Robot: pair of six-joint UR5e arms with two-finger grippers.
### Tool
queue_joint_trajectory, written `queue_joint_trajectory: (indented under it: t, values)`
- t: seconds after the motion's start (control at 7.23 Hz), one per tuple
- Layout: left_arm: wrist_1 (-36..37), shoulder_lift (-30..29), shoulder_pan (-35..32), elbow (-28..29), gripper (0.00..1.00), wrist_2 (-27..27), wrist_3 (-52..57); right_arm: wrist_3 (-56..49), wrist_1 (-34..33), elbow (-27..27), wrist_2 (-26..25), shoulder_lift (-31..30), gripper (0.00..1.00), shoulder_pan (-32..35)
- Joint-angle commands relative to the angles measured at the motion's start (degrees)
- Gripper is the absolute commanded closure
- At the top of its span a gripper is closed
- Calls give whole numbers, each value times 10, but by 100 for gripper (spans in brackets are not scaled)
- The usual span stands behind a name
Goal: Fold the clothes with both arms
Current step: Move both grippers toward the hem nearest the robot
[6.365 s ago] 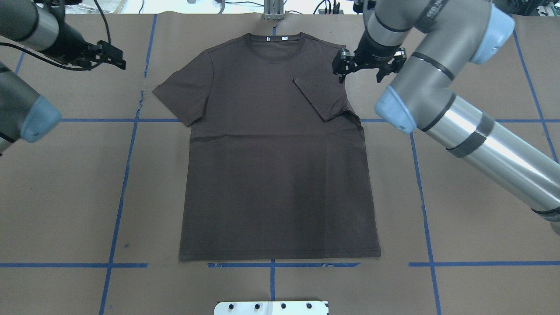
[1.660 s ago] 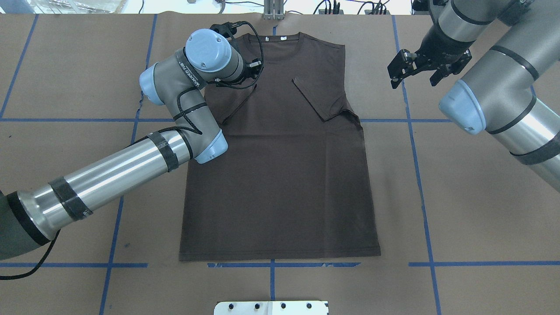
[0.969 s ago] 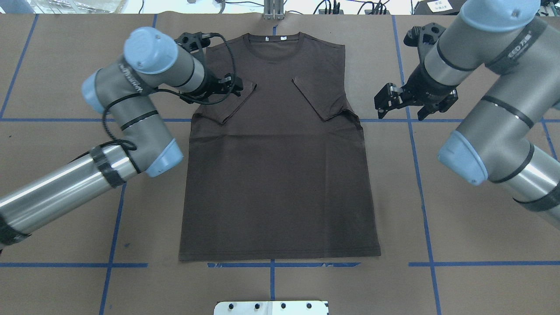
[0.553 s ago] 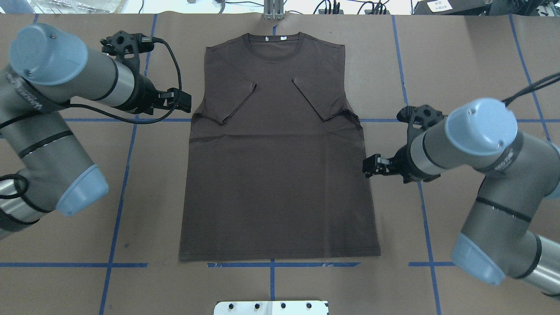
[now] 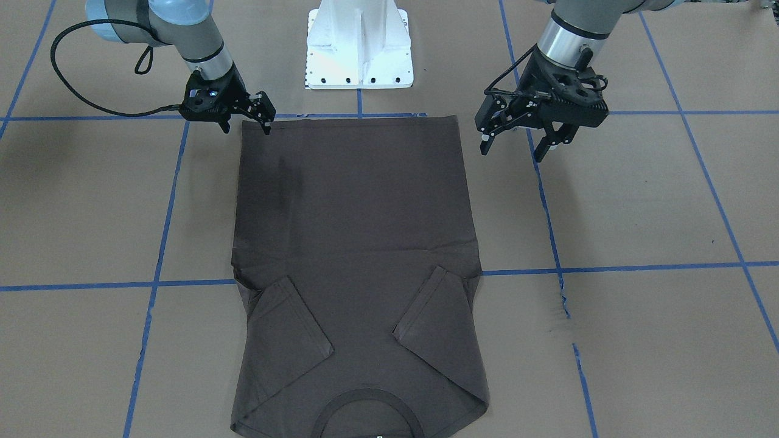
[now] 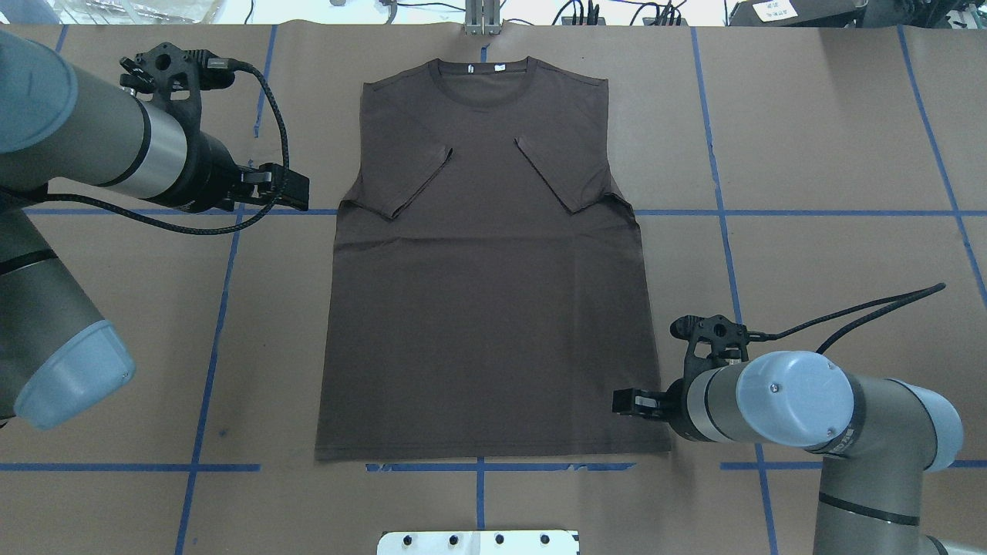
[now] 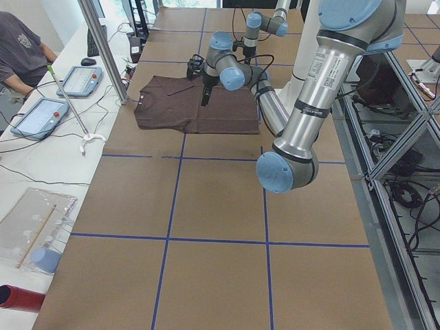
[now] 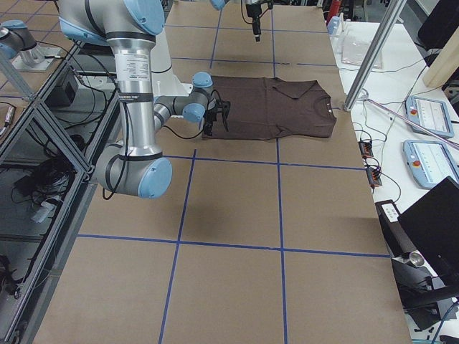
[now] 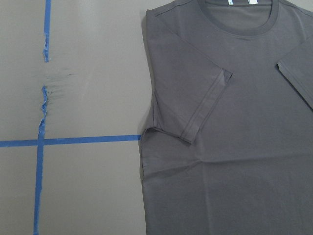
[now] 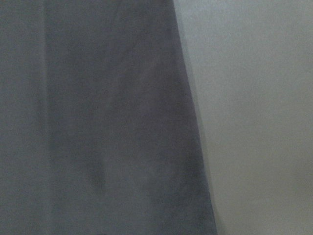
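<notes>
The right claw [image 5: 246,126] stands wide and holds nothing. It is low over the hem [image 6: 493,451] corner on its own side of the shirt [image 6: 486,308], one finger on either side of that corner. It does not touch the cloth. Its wrist camera shows only the shirt's side edge against bare table [image 6: 810,154].

The left claw [image 5: 512,148] is also wide and empty. It hangs higher, off the shirt's edge on its own side and clear of the cloth, and a black cable [image 6: 277,131] loops from its wrist.

The shirt lies flat, front up, in the middle of the table. Its long axis runs straight away from the robot, with the hem nearest the white base [image 5: 359,42] and the collar [image 6: 484,73] at the far end. One sleeve [image 6: 409,181] and the other [image 6: 567,173] are folded in over the chest. Two small white labels [image 6: 500,67] sit inside the collar, too small to read. Blue tape [image 6: 208,362] lines cross the table.

A moment ago the right claw was beside the middle of the shirt's side edge; it has since come down to the hem corner. The left claw has drawn a little further from the cloth. The shirt has not shifted. At the earliest moment the sleeve on the left arm's side was still spread out.
</notes>
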Motion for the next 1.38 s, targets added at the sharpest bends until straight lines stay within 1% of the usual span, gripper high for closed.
queue_joint_trajectory:
  t: [0.0, 0.42, 0.55, 0.97, 1.11, 1.25]
  values:
    - [1, -2, 0, -1, 0, 1, 0, 12, -3, -5, -17, -13, 0, -32]
    - [1, -3, 0, -1, 0, 1, -2, 13, -3, -10, -14, -14, 1, -33]
    - [1, -3, 0, -1, 0, 0, -4, 13, -3, -11, -14, -14, 4, -33]
    - [1, -5, 0, -3, 0, 0, -5, 13, -4, -14, -11, -15, 4, -33]
    - [1, -5, 0, -4, 0, 1, -6, 13, -4, -15, -11, -14, 18, -33]
    - [1, -5, 0, -4, 0, 0, -6, 13, -4, -16, -10, -14, 43, -33]
